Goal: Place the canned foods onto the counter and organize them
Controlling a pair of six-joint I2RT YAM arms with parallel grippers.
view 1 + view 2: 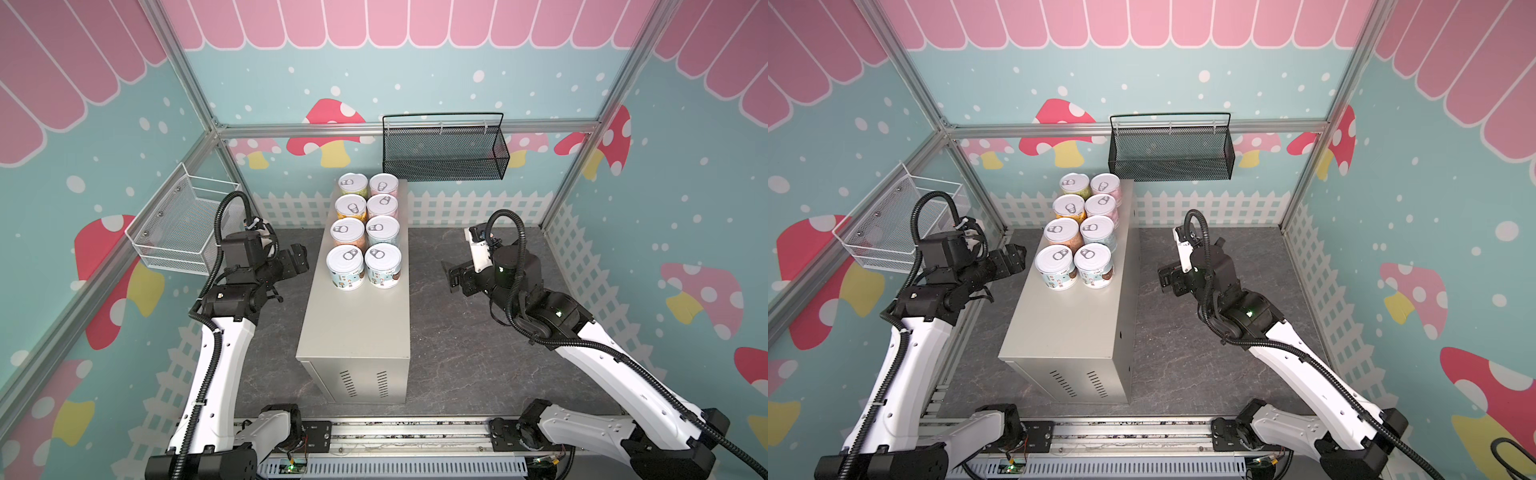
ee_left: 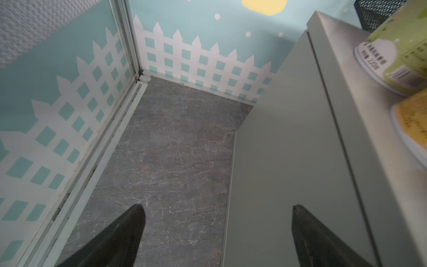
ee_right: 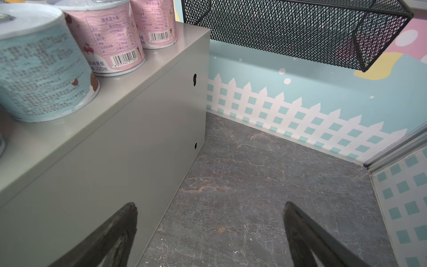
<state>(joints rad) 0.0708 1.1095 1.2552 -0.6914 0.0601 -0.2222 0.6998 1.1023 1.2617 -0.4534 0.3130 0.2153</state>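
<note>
Several canned foods (image 1: pixel 347 266) (image 1: pixel 1057 266) stand upright in two tidy rows on the far half of the beige-grey counter (image 1: pixel 353 328) (image 1: pixel 1067 324). My left gripper (image 1: pixel 300 258) (image 1: pixel 1016 254) hovers open just left of the counter, empty, apart from the cans. In the left wrist view the left gripper (image 2: pixel 217 206) spans floor and counter side (image 2: pixel 288 138), with a green can (image 2: pixel 397 57) and a yellow can (image 2: pixel 411 124) above. My right gripper (image 1: pixel 453 276) (image 1: pixel 1167 276) (image 3: pixel 209 204) is open and empty, right of the counter (image 3: pixel 115 150). A light blue can (image 3: pixel 41 76) and pink cans (image 3: pixel 108 39) stand near that edge.
A black mesh basket (image 1: pixel 444 149) (image 3: pixel 300 30) hangs on the back wall above the counter's far end. A white wire basket (image 1: pixel 178 232) is mounted on the left wall behind my left arm. Dark stone floor (image 1: pixel 457 353) surrounds the counter.
</note>
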